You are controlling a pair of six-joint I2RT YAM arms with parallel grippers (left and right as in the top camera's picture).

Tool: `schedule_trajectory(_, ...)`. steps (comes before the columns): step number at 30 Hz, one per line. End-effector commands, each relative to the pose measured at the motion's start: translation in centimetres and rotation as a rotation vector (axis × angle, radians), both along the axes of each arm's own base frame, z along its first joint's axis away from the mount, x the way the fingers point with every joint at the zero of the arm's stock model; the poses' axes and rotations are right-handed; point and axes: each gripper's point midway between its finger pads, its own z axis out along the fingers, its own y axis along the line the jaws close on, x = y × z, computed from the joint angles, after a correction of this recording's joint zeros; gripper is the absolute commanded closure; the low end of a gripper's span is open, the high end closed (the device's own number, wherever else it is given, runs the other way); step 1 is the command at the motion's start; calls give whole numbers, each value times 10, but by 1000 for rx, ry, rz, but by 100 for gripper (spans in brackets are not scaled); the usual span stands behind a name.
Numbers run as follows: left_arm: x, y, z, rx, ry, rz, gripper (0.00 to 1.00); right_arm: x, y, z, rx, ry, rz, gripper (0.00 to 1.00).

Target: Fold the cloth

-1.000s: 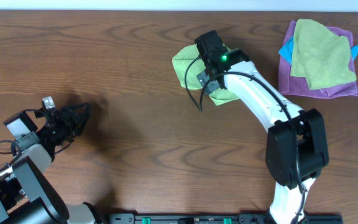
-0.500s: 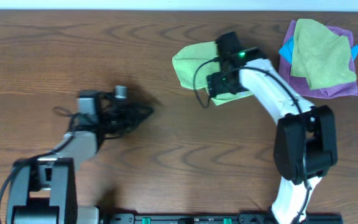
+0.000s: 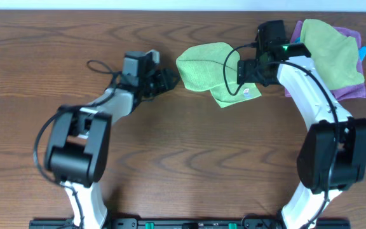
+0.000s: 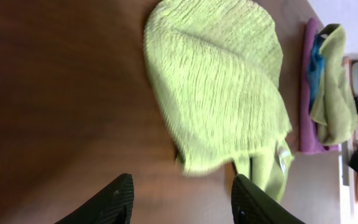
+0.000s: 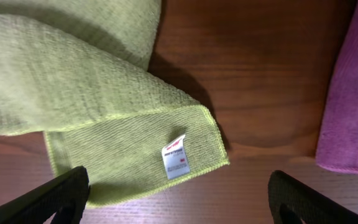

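The bright lime-green cloth (image 3: 210, 65) lies bunched and partly doubled over at the table's far middle. Its lower right corner sticks out flat with the white tag (image 3: 248, 91) facing up. My left gripper (image 3: 166, 80) sits just left of the cloth, pointing at its edge. In the left wrist view its fingers (image 4: 114, 202) stand apart over bare wood, the cloth (image 4: 219, 87) ahead of them. My right gripper (image 3: 250, 70) hovers over the tagged corner. In the right wrist view it (image 5: 179, 200) is wide open above the tag (image 5: 176, 157), holding nothing.
A pile sits at the far right: a duller yellow-green cloth (image 3: 329, 54) on a purple cloth (image 3: 349, 90), with a blue piece (image 3: 292, 51) at its left edge. The purple edge (image 5: 347, 106) lies just right of my right gripper.
My left arm has swung from the near left corner up to the cloth's left edge. My right gripper has shifted right, off the cloth's middle to its tagged corner.
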Motion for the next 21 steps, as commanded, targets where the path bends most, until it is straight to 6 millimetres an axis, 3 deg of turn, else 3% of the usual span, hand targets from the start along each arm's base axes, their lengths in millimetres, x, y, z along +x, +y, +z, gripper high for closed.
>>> schedule_trajectory(1,15,-19,-8,25,-15,-51,47,0,2,12,0,-27,29,8)
schedule_trajectory(9,1,-42,-40,53,67,-111,48,3,2,14,2,-42,28,8)
schedule_trajectory(21,-11,-74,-38,57,51,-142,47,6,2,16,4,-55,29,7)
